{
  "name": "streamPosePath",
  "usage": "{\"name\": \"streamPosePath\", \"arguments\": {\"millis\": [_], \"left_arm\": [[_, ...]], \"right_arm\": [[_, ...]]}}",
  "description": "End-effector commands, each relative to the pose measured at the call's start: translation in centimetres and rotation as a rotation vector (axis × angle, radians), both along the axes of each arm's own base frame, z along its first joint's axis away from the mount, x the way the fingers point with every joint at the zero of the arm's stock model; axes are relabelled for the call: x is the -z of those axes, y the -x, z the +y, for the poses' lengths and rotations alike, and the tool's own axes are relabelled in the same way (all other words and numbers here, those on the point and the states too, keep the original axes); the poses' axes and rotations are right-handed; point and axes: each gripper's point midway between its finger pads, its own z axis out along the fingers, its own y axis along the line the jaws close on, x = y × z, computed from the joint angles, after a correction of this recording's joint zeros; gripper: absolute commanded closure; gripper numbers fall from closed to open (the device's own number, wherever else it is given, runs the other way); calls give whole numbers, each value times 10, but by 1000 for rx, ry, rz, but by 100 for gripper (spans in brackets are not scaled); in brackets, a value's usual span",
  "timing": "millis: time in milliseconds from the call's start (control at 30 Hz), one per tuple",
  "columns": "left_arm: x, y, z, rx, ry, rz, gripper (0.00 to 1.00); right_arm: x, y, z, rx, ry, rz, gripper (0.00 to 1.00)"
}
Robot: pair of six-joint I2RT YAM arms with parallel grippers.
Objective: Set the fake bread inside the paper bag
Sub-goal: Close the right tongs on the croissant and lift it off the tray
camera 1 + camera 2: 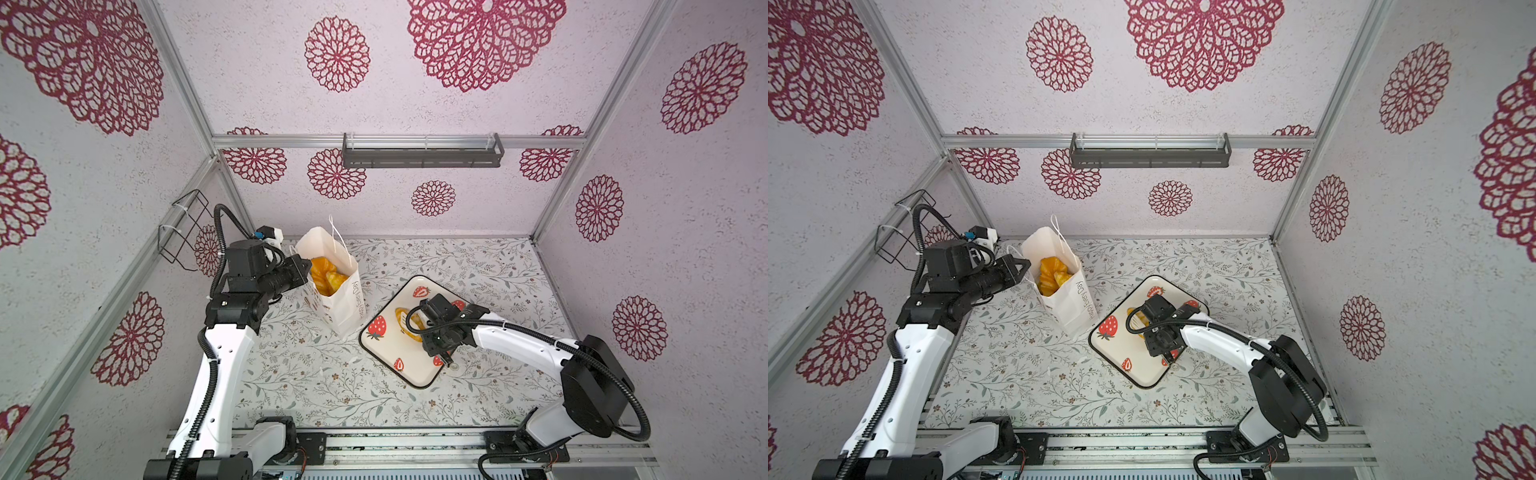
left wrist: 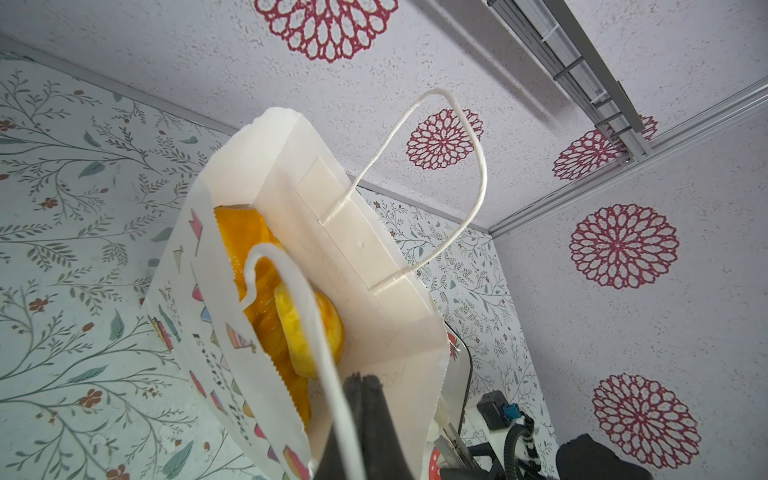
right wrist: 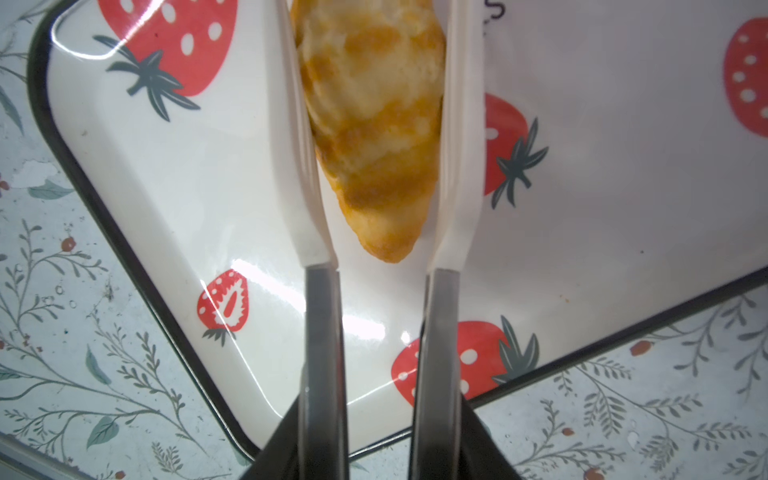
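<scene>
White fingers (image 3: 459,124) of the right gripper (image 3: 372,37) fill the foreground of the right wrist view, closing on both flanks of a tapered pastry (image 3: 370,116), the one piece of fake bread seen on the strawberry-print tray (image 3: 187,187). Its pointed end is directed back toward the wrist and its broader body runs forward between the fingers and out of view, so the fingertips themselves are not shown. The piece appears to rest on the tray, not yet raised. Such a piece is judged to be light and slightly yielding, with a glossy skin that may slide under pressure (a pinch near the narrowing tip could squeeze it out backward). The grip is therefore best taken across the thick middle, with modest force. In a top view the paper bag (image 1: 349,307) is seen standing just beside the tray's left corner, leaning, its mouth open and several bagged pastries (image 1: 326,276) visible inside. At its rim is the clenched left gripper (image 1: 306,266), by which the mouth appears to be held open. The carry to the bag is judged short, though the raised cord handle (image 1: 336,232) could be snagged.
</scene>
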Motion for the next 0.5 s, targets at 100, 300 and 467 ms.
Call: {"name": "streamPosePath", "arguments": {"millis": [100,300,467], "left_arm": [[-7,-2,3,-5,-7,-23,100],[-8,-3,4,-9,-5,-24,100],[-8,-4,6,-20,-3,-21,100]], "right_arm": [[-56,-20,0,53,-60,-164,76],[-96,-26,3,94,-159,-249,76],[-135,-26,10,85,-252,-312,76]]}}
